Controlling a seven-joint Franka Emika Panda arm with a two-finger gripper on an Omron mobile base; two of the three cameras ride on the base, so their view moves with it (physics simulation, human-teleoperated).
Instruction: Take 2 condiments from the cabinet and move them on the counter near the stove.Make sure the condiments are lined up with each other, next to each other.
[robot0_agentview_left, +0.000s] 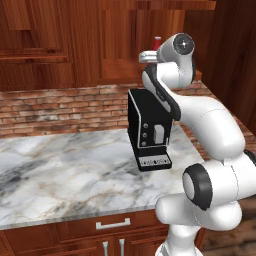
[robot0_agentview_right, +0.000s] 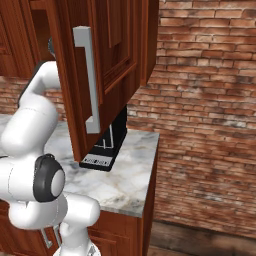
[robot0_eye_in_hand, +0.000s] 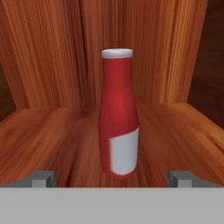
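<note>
My pincer (robot0_eye_in_hand: 112, 178) is spread wide just short of the red bottle (robot0_eye_in_hand: 118, 114), which stands upright on the wooden cabinet (robot0_eye_in_hand: 52, 131) shelf between my fingertips (robot0_eye_in_hand: 40, 178), while from my left its top (robot0_agentview_left: 157, 43) peeks past my wrist above the coffee machine (robot0_agentview_left: 149, 132).

No words, numbers or brand marks can be read anywhere. The red bottle (robot0_eye_in_hand: 118, 118) standing upright on the cabinet shelf (robot0_eye_in_hand: 52, 135) carries a white label patch at about 5 o'clock on its body, and that patch is blank. The black coffee machine (robot0_agentview_left: 148, 131) on the tabletop (robot0_agentview_left: 65, 170) has a pale strip along its base with tiny dark marks, too small to make out.
</note>
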